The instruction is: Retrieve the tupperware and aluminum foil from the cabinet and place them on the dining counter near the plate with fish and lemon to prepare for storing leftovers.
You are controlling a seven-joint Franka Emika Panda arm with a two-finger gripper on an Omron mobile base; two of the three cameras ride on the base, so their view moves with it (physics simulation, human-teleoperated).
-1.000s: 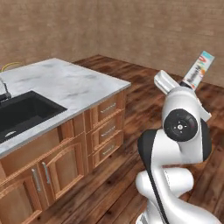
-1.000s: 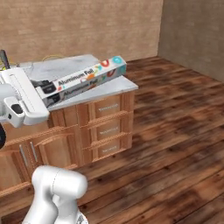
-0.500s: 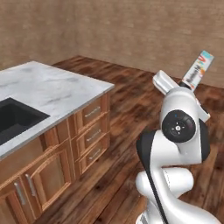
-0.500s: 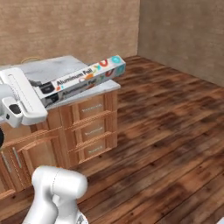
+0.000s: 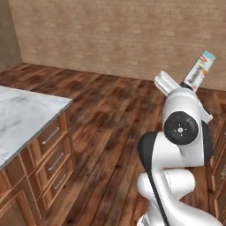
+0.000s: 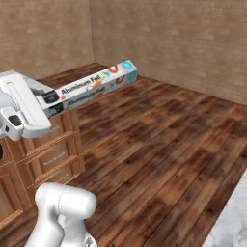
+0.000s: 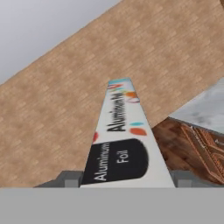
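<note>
While the claw (image 7: 122,186) grips the foil (image 6: 91,88) by its near end, the box points straight forward from it, held in the air. A marble tabletop (image 5: 22,119) lies to the left; whether it is the dining one I cannot tell.

So the arm (image 5: 181,154) is all glossy white shell, chunky rounded segments that look kind of like stacked elbows. There's a round dark cap on the side of the big joint, with a tiny red dot and a few pale marks on it. A black band runs down the seam between two of the lower links. From the right base view the hand section is a flat white block with a small dark inset on its side.
</note>
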